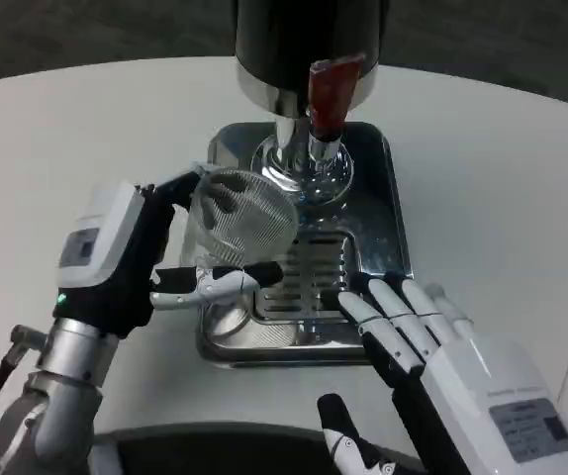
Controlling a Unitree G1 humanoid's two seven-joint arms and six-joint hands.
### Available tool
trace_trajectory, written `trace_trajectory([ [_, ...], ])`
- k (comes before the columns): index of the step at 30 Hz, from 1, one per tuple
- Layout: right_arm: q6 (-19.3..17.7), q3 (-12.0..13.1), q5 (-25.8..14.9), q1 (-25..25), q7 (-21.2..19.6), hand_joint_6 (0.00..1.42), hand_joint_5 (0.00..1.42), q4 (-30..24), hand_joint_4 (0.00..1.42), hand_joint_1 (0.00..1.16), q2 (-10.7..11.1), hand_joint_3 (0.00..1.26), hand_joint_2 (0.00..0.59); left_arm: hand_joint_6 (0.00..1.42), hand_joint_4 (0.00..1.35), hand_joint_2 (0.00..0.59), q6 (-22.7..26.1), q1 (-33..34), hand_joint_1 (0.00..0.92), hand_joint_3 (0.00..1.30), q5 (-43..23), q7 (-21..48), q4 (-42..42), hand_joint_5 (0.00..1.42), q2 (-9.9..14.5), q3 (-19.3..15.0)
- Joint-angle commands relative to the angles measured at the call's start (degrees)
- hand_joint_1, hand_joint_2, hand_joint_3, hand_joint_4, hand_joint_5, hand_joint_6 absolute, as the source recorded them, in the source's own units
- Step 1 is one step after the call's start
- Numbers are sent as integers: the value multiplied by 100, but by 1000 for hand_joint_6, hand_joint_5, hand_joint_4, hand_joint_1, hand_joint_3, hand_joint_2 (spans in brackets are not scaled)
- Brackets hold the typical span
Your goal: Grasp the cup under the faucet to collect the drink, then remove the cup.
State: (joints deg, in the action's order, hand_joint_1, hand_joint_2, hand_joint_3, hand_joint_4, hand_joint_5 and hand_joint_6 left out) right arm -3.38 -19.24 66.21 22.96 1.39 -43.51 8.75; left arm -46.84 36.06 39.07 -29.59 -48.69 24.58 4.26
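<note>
A clear ribbed plastic cup [236, 220] stands over the left part of the steel drip tray [378, 213], left of the faucet. My left hand [131, 257] grips it from the left, fingers wrapped around its side. The drink dispenser [309, 45] rises at the back of the tray, with a red tap handle [331, 91] above its chrome spout [322, 158]. My right hand [418, 341] lies at the tray's front right corner, fingers stretched out and apart, holding nothing.
The tray's slotted grille [309, 272] lies between the two hands. White tabletop [502, 178] surrounds the tray, with its rounded far edge at the top of the view.
</note>
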Motion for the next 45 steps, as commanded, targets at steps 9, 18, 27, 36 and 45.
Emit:
trace_trajectory([
  [9, -26, 40, 62, 296, 114, 92, 62, -276, 86, 402, -23, 156, 510, 1338, 1111, 99, 173, 1075, 501, 998, 69, -670, -941, 1211, -465, 874],
  [18, -46, 108, 25, 486, 111, 101, 73, -388, 96, 409, -15, 164, 506, 1339, 1111, 95, 435, 1299, 506, 1005, -9, -722, -1492, 1211, -696, 1239],
  [27, -71, 217, 4, 693, 122, 110, 73, -564, 102, 413, -12, 165, 506, 1287, 1066, 88, 540, 1350, 509, 973, -38, -674, -1790, 1156, -741, 1488],
  [36, -62, 182, -7, 663, 161, 124, 84, -495, 106, 415, -75, 166, 506, 891, 555, 67, 421, 1026, 295, 458, -59, -776, -1651, 859, -478, 1610],
  [45, -26, 122, 37, 610, 200, 141, 101, -458, 106, 417, -190, 175, 506, 547, 330, 73, 579, 889, 306, 258, -13, -936, -1554, 613, -413, 1634],
])
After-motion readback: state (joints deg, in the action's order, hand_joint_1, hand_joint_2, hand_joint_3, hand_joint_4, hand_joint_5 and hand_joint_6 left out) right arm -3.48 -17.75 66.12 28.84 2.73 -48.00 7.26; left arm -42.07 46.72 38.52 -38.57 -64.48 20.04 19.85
